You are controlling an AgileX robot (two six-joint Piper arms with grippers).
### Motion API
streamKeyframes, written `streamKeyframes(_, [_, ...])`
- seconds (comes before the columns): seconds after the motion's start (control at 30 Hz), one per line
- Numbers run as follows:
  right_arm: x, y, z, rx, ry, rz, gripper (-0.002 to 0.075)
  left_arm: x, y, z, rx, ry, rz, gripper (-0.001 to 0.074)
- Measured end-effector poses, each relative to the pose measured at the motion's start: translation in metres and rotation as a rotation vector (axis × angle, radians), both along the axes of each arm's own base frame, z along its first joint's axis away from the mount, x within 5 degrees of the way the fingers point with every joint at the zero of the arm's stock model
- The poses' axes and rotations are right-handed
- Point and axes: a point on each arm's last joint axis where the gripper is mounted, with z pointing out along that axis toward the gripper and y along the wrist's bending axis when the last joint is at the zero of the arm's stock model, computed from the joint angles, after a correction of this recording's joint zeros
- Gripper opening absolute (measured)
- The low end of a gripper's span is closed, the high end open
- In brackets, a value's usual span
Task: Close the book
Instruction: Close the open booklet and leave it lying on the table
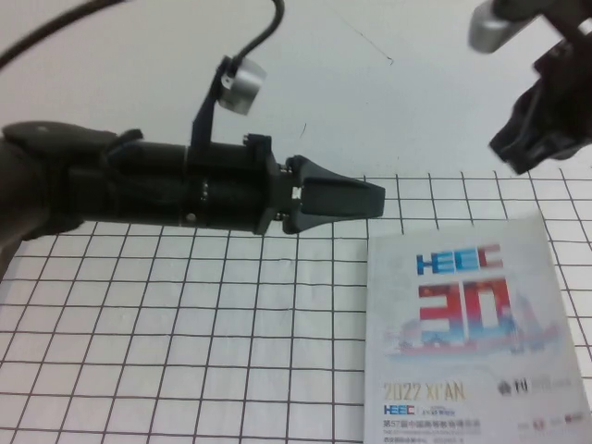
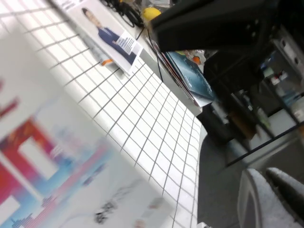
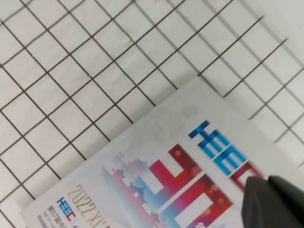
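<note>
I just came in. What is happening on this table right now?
The book lies nearly closed on the grid table, cover up. The left pincer hovers near the book's far left corner. The right pincer hangs raised beyond the book's far edge. Neither holds the book.

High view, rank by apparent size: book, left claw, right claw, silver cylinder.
1. White HEEC book, lower right.
2. Black left claw, centre, and black right claw, top right: alike, unranked.
3. Silver cylinder, smallest.
</note>
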Motion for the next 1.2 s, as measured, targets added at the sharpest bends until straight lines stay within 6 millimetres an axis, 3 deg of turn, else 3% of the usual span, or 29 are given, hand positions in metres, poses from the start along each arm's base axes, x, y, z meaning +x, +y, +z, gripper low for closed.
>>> streamKeyframes(0.13, [-0.05,-0.024,0.045,0.004,-0.122,-0.024,-0.0003,-0.034,0.02,0.045,0.057,-0.159,0.002,-0.0004])
streamKeyframes(0.27, [-0.115,-0.051,0.07,0.04,-0.263,-0.055,-0.0003,-0.079,0.042,0.083,0.168,-0.303,0.044,-0.0004])
streamKeyframes(0.37, [-0.172,-0.074,0.078,0.115,-0.431,-0.074,-0.0003,-0.12,0.058,0.106,0.27,-0.415,0.097,-0.0004])
streamKeyframes(0.5, [-0.239,-0.101,0.067,0.249,-0.729,-0.107,-0.0003,-0.18,0.087,0.126,0.417,-0.556,0.245,-0.0004])
streamKeyframes(0.6, [-0.288,-0.121,0.047,0.391,-1.023,-0.139,-0.0003,-0.217,0.108,0.124,0.467,-0.601,0.416,-0.0004])
streamKeyframes(0.67, [-0.306,-0.129,0.021,0.45,-1.094,-0.157,-0.0003,-0.241,0.124,0.117,0.465,-0.643,0.573,-0.0004])
streamKeyframes(0.77, [-0.311,-0.13,-0.013,0.461,-1.026,-0.172,-0.0003,-0.262,0.142,0.099,0.444,-0.714,0.773,-0.0004])
streamKeyframes(0.83, [-0.307,-0.129,-0.026,0.427,-0.953,-0.174,-0.0003,-0.264,0.149,0.085,0.448,-0.735,0.85,-0.0004])
streamKeyframes(1.2, [-0.258,-0.112,-0.07,0.284,-0.748,-0.176,-0.0003,-0.23,0.149,0.005,0.579,-0.632,0.881,-0.0004])
